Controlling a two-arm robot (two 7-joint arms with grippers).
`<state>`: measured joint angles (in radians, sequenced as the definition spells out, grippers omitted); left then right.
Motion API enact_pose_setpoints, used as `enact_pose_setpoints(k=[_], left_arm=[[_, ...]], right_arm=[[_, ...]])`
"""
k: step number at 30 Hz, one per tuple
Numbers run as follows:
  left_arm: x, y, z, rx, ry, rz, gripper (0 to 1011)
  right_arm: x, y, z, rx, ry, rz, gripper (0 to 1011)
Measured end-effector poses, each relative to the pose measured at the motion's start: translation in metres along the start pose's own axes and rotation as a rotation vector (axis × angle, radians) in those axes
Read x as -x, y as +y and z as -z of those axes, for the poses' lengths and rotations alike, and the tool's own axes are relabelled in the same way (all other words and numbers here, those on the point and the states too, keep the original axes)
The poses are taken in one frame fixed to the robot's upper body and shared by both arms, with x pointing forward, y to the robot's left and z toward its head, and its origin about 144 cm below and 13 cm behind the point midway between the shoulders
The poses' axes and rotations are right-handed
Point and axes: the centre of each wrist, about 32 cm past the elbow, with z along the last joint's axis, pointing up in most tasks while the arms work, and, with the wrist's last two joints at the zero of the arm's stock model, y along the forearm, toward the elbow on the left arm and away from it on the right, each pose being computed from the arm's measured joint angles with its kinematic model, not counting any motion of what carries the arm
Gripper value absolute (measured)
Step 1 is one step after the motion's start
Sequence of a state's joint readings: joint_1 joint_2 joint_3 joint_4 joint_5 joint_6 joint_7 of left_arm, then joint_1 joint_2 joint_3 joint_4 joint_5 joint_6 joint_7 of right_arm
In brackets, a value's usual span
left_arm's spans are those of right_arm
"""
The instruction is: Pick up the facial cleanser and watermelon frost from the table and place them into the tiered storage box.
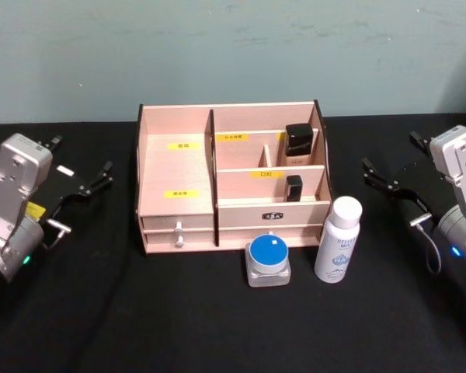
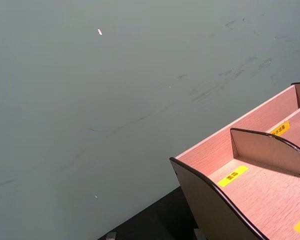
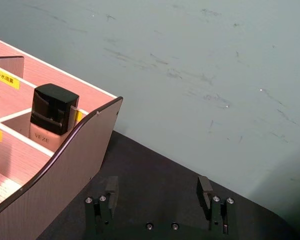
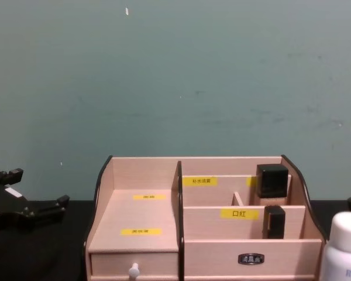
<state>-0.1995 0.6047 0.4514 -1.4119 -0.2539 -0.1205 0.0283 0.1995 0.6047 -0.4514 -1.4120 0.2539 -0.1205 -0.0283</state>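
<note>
The left gripper (image 1: pixel 79 160) and right gripper (image 1: pixel 389 151) hung beside the tiered storage box (image 1: pixel 175 167), fingers wide. The tall white bottle (image 1: pixel 339 238), probably the cleanser, stood before it by the blue-lidded jar (image 1: pixel 268 261); a nudge could topple it.

Head cam looks steeply down on the black surface (image 1: pixel 140 311), tiered storage box (image 1: pixel 175 167) centred. Chest cam sits low, close, facing the box's front. Each wrist cam skims past one box end toward the teal wall (image 2: pixel 90 100).
</note>
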Motion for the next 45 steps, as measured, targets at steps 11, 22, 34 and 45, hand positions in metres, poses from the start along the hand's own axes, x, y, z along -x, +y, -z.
enact_pose_setpoints(k=[11, 22, 34, 45], left_arm=[[0.0, 0.0, 0.0, 0.0, 0.0, 0.0, 1001], [0.0, 0.0, 0.0, 0.0, 0.0, 0.0, 1001], [0.0, 0.0, 0.0, 0.0, 0.0, 0.0, 1001], [0.0, 0.0, 0.0, 0.0, 0.0, 0.0, 1001]], right_arm=[[0.0, 0.0, 0.0, 0.0, 0.0, 0.0, 1000], [0.0, 0.0, 0.0, 0.0, 0.0, 0.0, 1000], [0.0, 0.0, 0.0, 0.0, 0.0, 0.0, 1000], [0.0, 0.0, 0.0, 0.0, 0.0, 0.0, 1000]])
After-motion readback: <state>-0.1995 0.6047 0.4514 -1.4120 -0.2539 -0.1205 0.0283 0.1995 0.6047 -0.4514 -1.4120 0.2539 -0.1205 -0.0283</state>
